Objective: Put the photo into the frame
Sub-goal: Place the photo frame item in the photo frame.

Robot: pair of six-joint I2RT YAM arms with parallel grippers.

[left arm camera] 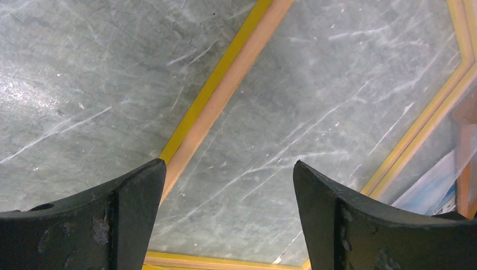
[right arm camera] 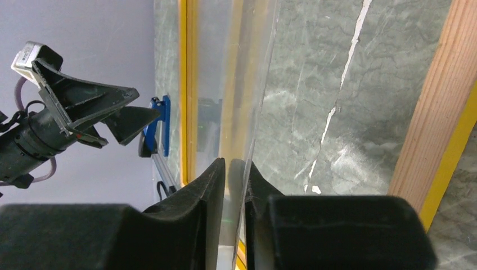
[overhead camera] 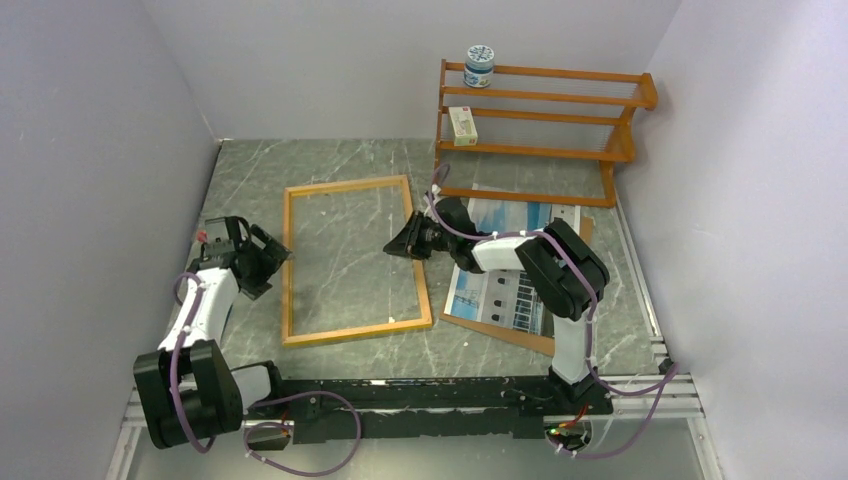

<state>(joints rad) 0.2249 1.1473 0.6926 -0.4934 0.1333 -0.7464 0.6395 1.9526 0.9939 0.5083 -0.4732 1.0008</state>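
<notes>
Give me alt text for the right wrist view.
The right gripper brackets the edge of a clear sheet, nearly closed, beside the frame on the marble table. The left gripper hangs open beyond.

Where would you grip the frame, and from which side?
Its left long rail, from above on the left arm's side. The frame lies flat, wood back up; that rail is thin and uncovered, and the left fingers stand wide open right by it.
</notes>
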